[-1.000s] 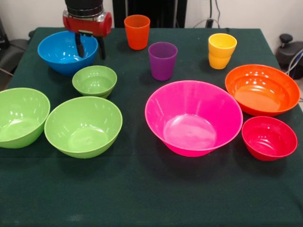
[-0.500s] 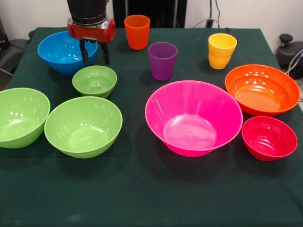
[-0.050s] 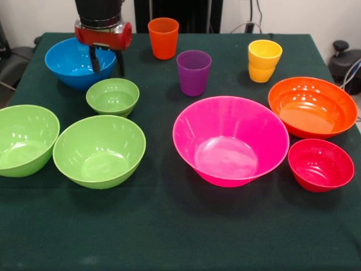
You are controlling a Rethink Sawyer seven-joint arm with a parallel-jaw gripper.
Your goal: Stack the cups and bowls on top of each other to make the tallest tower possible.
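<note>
Nothing is stacked yet: every bowl and cup sits alone on the green table [image 3: 180,237], except the yellow cup [image 3: 264,60], which looks like two nested. Your claw [image 3: 106,61] hangs with fingers spread and empty over the right rim of the blue bowl [image 3: 73,62], just behind the small green bowl [image 3: 113,96]. My read is you're lining up a first pick; next, straddle one rim squarely before closing, since glossy plastic may slip.
</note>
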